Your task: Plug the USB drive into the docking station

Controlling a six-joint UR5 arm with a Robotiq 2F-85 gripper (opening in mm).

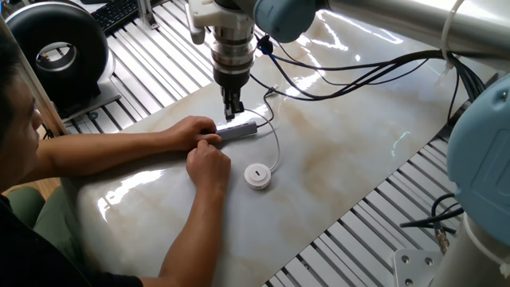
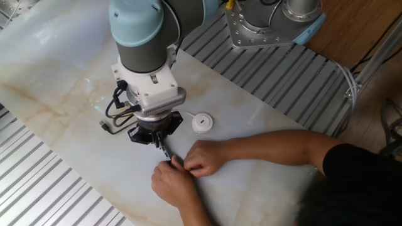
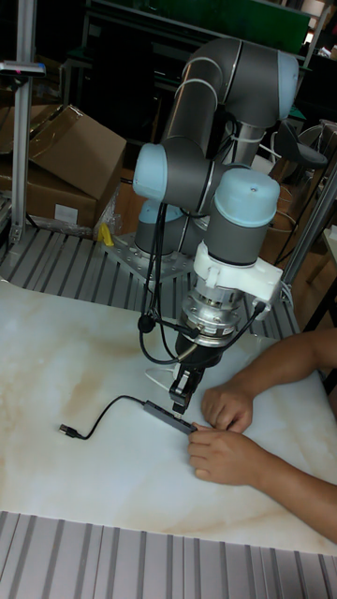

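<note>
Hands of a person seated at the near edge of the marble table rest on the tabletop, both forearms reaching in from the left of one fixed view. The fingers of both hands press on one end of the docking station, a slim grey bar lying flat on the marble. Its black cable curves away from the far end of the bar, in the tall fixed view, to a small plug lying free on the table.

Just beside the hands sits the USB drive, a white round puck resting flat, near the bar but apart from it. Its thin white cable arcs up past the end of the hub towards the robot.

Above the bar hangs the gripper, pointing straight down, its fingertips close over the bar's top. The fingers look drawn close together, but whether they pinch the little plug of the white cable cannot be told from these views.

Behind it rises the UR5 arm, with black cables hanging above the marble.
</note>
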